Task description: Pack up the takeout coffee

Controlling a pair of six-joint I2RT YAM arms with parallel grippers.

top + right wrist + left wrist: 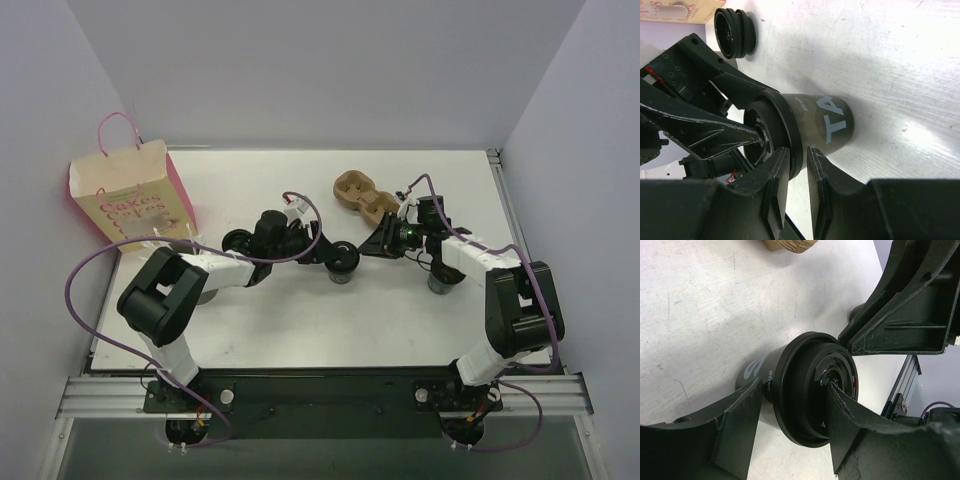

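Right now one takeout coffee (pixel 825 125) stands on the white table (pixel 300 330) between the two arms, and both pairs of jaws are at it. The right jaws are nearly together, at the rim of its black lid (pixel 790 130), not yet closed on it. The left jaws are wide, clamped on the same cup: one finger (pixel 737 430) against the wall, the other across the lid top.

I count also one loose black lid (pixel 735 32) behind the left jaws and one brown cup carrier (pixel 362 195) just beyond the right jaws. One pink paper bag (pixel 130 200) stands far left of the left jaws, at the table's back corner by the wall. One more cup (pixel 443 283) is half hidden under the right arm.

The widest open table lies on the near side of the jaws.

The cup shows big pale letters "TA" and an "S". The bag's top word reads "Cakes".
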